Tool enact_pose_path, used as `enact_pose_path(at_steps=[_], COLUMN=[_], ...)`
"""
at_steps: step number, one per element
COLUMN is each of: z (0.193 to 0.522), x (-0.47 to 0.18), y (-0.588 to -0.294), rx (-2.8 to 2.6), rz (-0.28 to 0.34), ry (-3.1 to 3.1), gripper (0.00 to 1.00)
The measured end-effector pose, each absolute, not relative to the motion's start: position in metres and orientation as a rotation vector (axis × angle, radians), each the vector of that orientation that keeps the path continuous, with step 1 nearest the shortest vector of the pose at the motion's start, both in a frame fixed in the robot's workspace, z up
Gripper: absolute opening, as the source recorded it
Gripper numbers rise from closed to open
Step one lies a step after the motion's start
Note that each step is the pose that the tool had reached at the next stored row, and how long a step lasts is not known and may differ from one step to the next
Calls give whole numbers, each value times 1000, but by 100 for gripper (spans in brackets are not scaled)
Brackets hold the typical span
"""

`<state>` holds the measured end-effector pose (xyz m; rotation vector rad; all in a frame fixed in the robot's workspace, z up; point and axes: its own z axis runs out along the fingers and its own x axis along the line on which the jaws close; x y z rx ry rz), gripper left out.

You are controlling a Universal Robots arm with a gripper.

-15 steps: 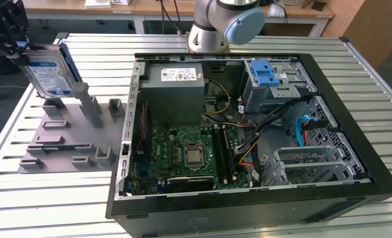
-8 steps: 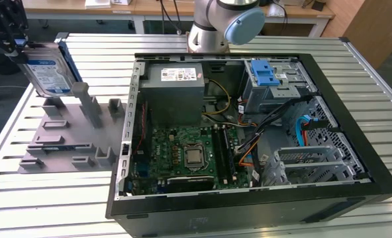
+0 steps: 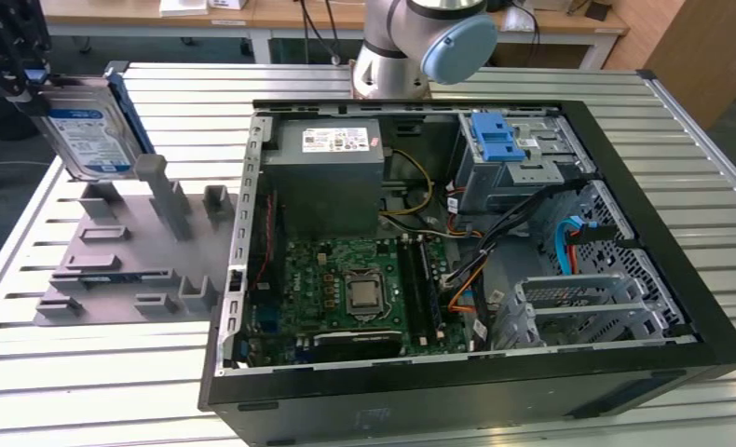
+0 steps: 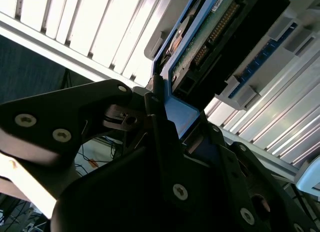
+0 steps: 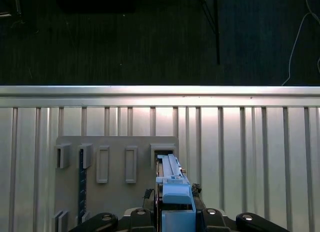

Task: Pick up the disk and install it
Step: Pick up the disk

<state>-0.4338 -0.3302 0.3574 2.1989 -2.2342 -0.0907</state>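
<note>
Closest to the lens in the second wrist view, the gripper's (image 4: 157, 109) black fingers (image 4: 165, 157) are pressing in on the disk (image 4: 210, 37), gripping it at the blue rail along its edge, with the green circuit-board face of the drive running away from them. In the first wrist view the gripper (image 5: 172, 219) is pinching the same drive (image 5: 172, 189) from both sides, its blue rail edge facing the camera.

In the exterior view the disk (image 3: 88, 135) is hanging upright on edge, label side facing out, with the gripper (image 3: 22, 88) clamping its upper corner toward the exterior view's left. It is sitting over the far end of the grey slotted holder (image 3: 119, 270); whether its lower edge is touching a slot cannot be told. The holder is lying on the slatted metal table (image 3: 95, 372).

Well apart, toward the exterior view's right, the open computer case (image 3: 468, 382) is lying on the same table, showing the grey power-supply box (image 3: 331, 177), the green motherboard (image 3: 356, 289) and the blue latch piece (image 3: 498, 140). The arm's base (image 3: 412, 42) is standing behind the case.
</note>
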Motion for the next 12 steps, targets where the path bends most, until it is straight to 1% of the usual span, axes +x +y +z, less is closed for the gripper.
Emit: enact_pose_path(at_steps=[12], z=[364], x=[-434], y=[-330], rx=[2199], rz=[-91], ry=[-2234], gripper=[37])
